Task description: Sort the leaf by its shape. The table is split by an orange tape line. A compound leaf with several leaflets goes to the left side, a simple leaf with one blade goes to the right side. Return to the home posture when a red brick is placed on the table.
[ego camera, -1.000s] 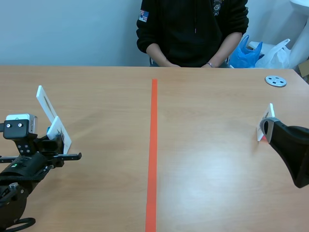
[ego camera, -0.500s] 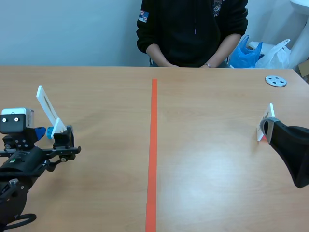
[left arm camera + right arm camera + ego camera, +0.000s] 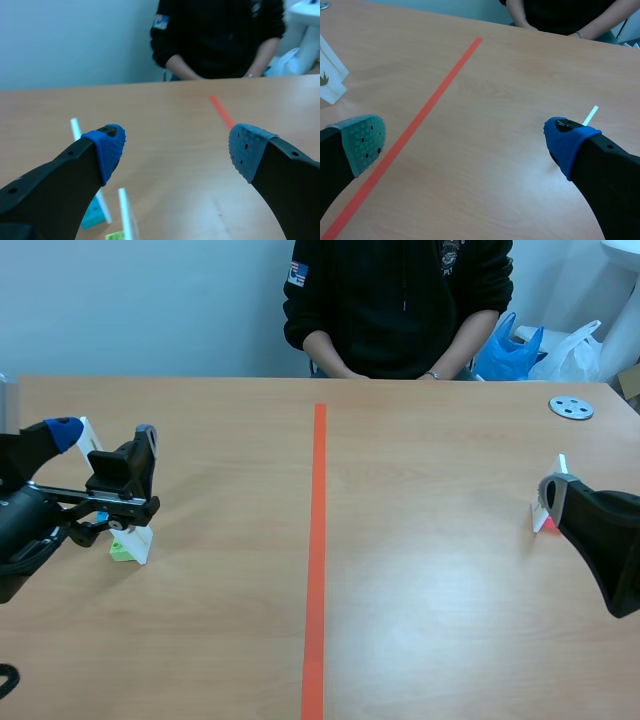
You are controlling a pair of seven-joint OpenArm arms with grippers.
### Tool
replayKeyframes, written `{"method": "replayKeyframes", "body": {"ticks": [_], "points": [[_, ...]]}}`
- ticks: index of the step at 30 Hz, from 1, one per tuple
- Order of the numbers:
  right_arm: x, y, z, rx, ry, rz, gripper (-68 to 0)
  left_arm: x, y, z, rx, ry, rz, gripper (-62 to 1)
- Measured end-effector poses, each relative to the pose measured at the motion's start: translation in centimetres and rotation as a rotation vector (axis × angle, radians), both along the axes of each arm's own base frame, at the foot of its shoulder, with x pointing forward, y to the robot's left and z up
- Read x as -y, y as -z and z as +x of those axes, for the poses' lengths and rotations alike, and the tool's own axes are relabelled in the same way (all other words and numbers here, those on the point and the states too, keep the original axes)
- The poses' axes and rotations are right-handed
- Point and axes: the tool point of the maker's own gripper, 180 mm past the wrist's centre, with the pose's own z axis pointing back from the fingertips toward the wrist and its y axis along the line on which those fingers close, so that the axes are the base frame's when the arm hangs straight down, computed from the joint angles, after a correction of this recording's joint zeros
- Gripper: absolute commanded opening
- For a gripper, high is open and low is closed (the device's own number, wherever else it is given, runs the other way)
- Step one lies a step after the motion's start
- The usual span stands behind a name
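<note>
While my left fingers [image 3: 107, 147] hang spread wide above the bench [image 3: 420, 580], a tall card [image 3: 76, 131] on a cyan foot and a short card [image 3: 126, 212] on a green foot stand under them, both well left of the tape [image 3: 317, 540] and well in from the near edge. My right fingers [image 3: 567, 142], also wide, sit low by the right edge, a third card [image 3: 548, 502] just beside them.

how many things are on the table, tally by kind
white upright cards: 3
grey disc: 1
total: 4
</note>
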Motion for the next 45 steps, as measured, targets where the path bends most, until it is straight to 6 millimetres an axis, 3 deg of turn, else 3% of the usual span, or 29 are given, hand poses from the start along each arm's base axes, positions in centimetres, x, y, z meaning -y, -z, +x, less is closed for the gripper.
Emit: {"method": "replayKeyframes", "body": {"ticks": [4, 6, 8, 13, 17, 21, 45], "points": [[0.0, 0.0, 0.0, 0.000, 0.000, -0.001, 0.4, 2.7, -4.1, -2.7, 0.070, 0.098, -0.025, 0.3], [0.0, 0.0, 0.0, 0.000, -0.001, -0.002, 0.4, 3.6, -5.4, -3.9, 0.069, 0.132, -0.066, 1.4], [0.0, 0.0, 0.0, -0.001, -0.003, -0.006, 0.4, 4.4, -5.4, -5.2, 0.022, 0.161, -0.109, 1.4], [0.0, 0.2, 0.0, -0.009, -0.003, -0.010, 0.4, 6.8, -3.3, -8.8, -0.180, 0.276, -0.123, 1.4], [-0.1, 0.9, -0.3, -0.046, -0.013, -0.024, 0.4, 8.1, -4.6, -10.4, -0.212, 0.327, -0.112, 1.4], [-0.3, 0.9, -0.4, -0.046, -0.028, -0.021, 0.4, 8.4, -5.8, -10.9, -0.198, 0.332, -0.105, 1.4], [-0.4, 0.5, -0.3, -0.031, -0.032, -0.010, 0.4, 7.8, -5.2, -10.6, -0.203, 0.303, -0.065, 1.4]]}}
